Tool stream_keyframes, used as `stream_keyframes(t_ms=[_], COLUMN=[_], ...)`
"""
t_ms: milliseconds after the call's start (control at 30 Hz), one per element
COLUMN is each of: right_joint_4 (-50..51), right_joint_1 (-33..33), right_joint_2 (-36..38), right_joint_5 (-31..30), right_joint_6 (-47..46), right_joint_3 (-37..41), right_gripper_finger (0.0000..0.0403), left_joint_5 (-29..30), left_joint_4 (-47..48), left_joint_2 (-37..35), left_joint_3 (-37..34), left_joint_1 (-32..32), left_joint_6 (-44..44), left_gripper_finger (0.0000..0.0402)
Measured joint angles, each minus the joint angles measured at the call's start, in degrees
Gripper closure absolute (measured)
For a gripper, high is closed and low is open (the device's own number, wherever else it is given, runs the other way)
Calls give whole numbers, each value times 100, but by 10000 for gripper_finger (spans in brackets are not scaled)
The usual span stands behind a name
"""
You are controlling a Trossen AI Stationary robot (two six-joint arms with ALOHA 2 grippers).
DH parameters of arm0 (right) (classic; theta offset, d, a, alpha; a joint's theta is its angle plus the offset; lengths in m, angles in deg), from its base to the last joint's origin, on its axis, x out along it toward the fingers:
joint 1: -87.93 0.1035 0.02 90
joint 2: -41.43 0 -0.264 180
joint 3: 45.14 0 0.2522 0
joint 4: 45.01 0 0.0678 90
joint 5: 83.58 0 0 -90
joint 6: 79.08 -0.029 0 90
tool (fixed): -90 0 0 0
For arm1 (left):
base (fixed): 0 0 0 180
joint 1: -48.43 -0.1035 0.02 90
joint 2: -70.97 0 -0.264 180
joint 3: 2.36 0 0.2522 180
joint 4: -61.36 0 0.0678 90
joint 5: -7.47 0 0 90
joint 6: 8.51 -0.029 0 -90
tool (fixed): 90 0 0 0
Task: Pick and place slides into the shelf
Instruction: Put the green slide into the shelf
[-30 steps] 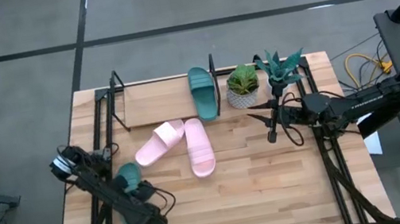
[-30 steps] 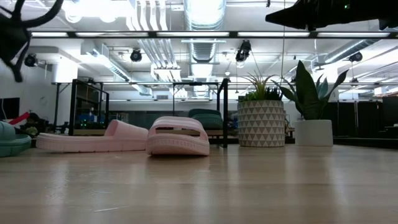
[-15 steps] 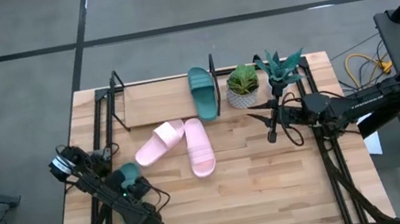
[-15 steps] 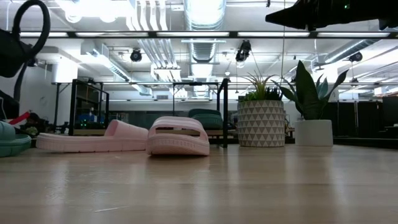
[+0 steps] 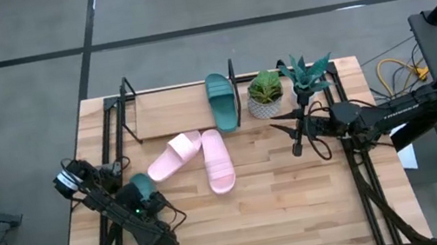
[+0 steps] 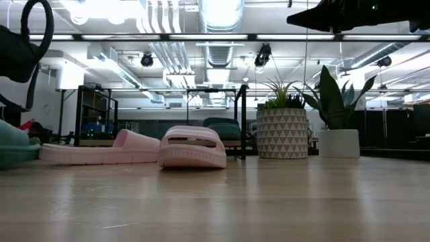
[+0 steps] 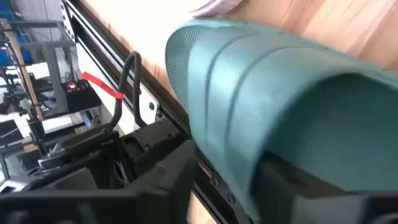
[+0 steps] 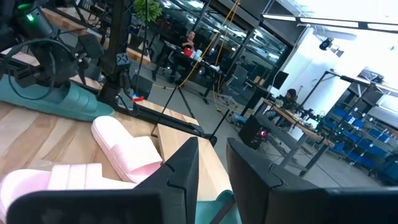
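Meanwhile the left gripper [image 5: 146,206] sat low at the table's [image 5: 303,214] near-left edge, its fingers [image 7: 155,186] closed on a teal slide [image 5: 138,191], apparently to carry it to the shelf [image 5: 173,112], where another teal slide [image 5: 221,100] already lay. Two pink slides [image 5: 198,156] waited between them. The right gripper [image 5: 297,134] hovered beside the potted plants [image 5: 265,93], fingers narrowly parted and empty, clear of the work
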Motion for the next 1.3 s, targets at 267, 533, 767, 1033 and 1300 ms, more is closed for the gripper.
stream_keyframes(t_ms=[267, 533, 767, 1033, 1300], right_joint_4=[0, -2, -2, -2, -2], right_joint_1=[-2, -2, 0, -2, -2], right_joint_2=[0, 0, 0, 0, 0], right_joint_5=[-2, 0, 0, 0, 0], right_joint_6=[0, 0, 0, 0, -22], right_joint_3=[0, 0, 0, 0, 0], right_gripper_finger=[335, 335, 335, 335, 335], left_joint_5=[-4, 205, 826, 1020, 1250], left_joint_4=[7, 55, 64, 68, 66], left_joint_2=[-20, -112, -219, -221, -248], left_joint_3=[87, 578, 1074, 1421, 2253], left_joint_1=[0, -12, -189, -449, -455], left_joint_6=[-35, -142, -170, -688, -1239], left_gripper_finger=[392, 400, 400, 401, 401])
